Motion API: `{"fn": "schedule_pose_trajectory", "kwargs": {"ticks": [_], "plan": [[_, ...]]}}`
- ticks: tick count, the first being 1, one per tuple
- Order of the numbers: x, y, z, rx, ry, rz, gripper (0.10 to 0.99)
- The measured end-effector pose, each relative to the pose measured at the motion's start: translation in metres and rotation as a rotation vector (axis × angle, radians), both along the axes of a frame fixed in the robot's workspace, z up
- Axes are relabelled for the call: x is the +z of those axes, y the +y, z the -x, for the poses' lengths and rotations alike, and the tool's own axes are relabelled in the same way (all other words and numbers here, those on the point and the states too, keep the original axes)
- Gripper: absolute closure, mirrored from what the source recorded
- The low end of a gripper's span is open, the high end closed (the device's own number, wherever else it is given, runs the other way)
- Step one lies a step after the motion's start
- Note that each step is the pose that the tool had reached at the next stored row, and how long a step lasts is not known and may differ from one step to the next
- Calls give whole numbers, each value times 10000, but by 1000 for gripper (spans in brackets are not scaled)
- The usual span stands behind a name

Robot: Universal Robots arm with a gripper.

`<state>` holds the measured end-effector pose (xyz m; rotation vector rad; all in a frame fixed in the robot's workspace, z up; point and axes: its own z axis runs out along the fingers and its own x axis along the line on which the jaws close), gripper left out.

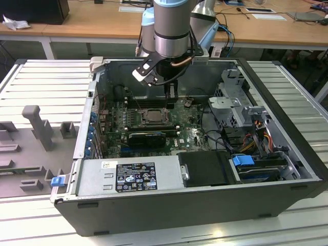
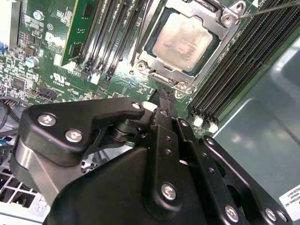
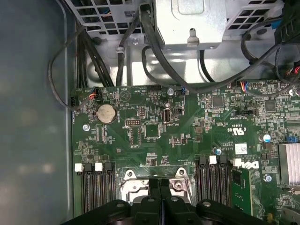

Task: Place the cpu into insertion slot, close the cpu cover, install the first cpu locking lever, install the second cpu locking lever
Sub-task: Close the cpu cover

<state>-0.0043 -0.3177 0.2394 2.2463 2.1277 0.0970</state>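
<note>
The cpu (image 1: 152,116) lies mid-frame in the exterior view, just lower left of the closed, empty end effector (image 1: 170,96).

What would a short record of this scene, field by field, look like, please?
setting: open computer case on a slatted table
cpu: seated in the insertion slot
cpu cover: down, framing the cpu
gripper: shut, empty, tip close to the cover's edge, contact unclear
locking lever: thin rod by the cover's corner; latched or not, cannot tell
</note>
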Motion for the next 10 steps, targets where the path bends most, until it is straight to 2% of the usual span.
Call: {"fn": "schedule_pose_trajectory", "kwargs": {"ticks": [10], "plan": [[0, 0, 26, 0, 0, -1, 980]]}}
